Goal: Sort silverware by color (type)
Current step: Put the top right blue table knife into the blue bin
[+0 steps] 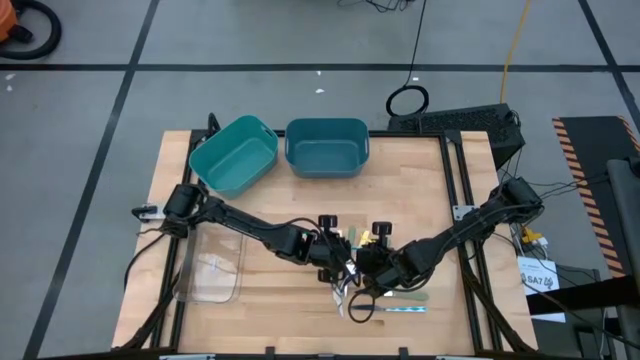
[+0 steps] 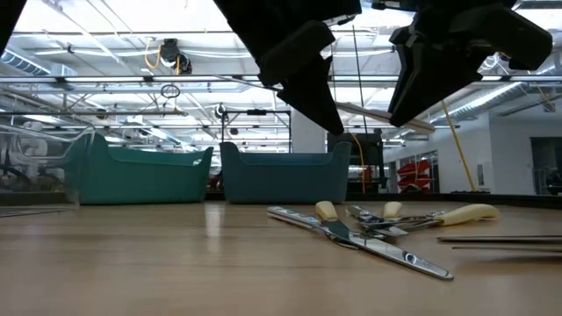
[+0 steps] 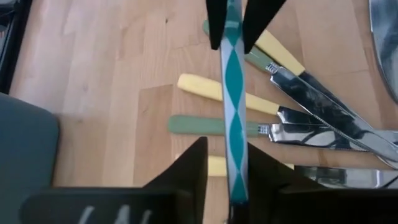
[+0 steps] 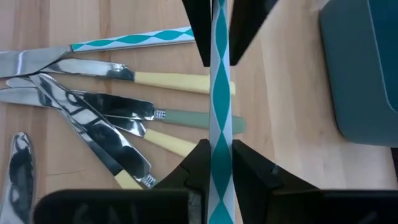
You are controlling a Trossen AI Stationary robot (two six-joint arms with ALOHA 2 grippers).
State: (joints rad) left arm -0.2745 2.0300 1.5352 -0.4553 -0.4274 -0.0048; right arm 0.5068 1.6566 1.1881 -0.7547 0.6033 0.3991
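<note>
A utensil with a teal-and-white diamond-patterned handle (image 3: 234, 93) hangs in the air between both grippers, above the silverware pile (image 1: 375, 290). My left gripper (image 3: 233, 149) and my right gripper (image 4: 222, 149) face each other over the table's middle, the right shut on this handle, the left still closing around it. Its working end is hidden, so its type does not show. Below lie knives with yellow handles (image 4: 180, 82), two with grey-green handles (image 4: 199, 119) and a second diamond-patterned piece (image 4: 130, 38), flat on the wood. My left gripper is closing on the diamond-patterned handle (image 3: 236, 134) between its two fingers, which lie along it, slanting down from the table's left. The piece is lifted clear of the table. My right gripper pinches the same handle (image 4: 221, 134) farther along, its fingers also lying along it, coming from the table's right. In the low view the piece (image 2: 386, 117) runs nearly level between the two grippers.
Two teal bins (image 1: 235, 152) (image 1: 326, 147) stand side by side at the table's far edge. A clear tray (image 1: 215, 270) lies near the left arm. Bare wood shows to the left of the pile and in front of the bins.
</note>
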